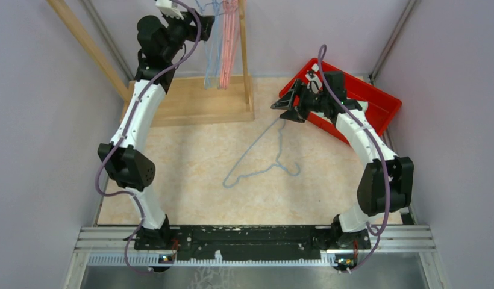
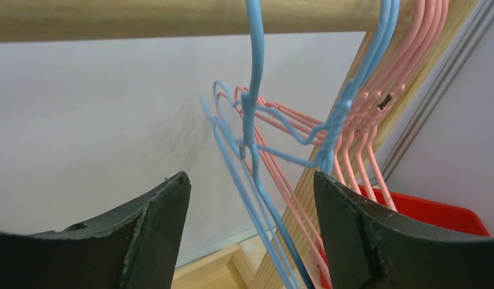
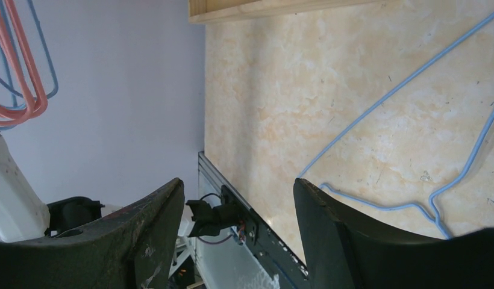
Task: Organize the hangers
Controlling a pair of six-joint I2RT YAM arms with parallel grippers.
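Several pink hangers (image 2: 377, 120) and light blue hangers (image 2: 252, 114) hang from a wooden rod (image 2: 172, 18) of the rack at the back; in the top view they show as a bunch (image 1: 223, 42). My left gripper (image 2: 252, 198) is raised just below the rod, open, with a blue hanger's neck passing between its fingers untouched. One light blue hanger (image 1: 262, 159) lies flat on the table, also seen in the right wrist view (image 3: 407, 96). My right gripper (image 1: 287, 108) hovers open above that hanger's far end, holding nothing.
A red bin (image 1: 368, 96) sits at the back right, under the right arm. The wooden rack base (image 1: 196, 102) and its upright posts (image 1: 244, 54) stand at the back left. Grey walls close in both sides.
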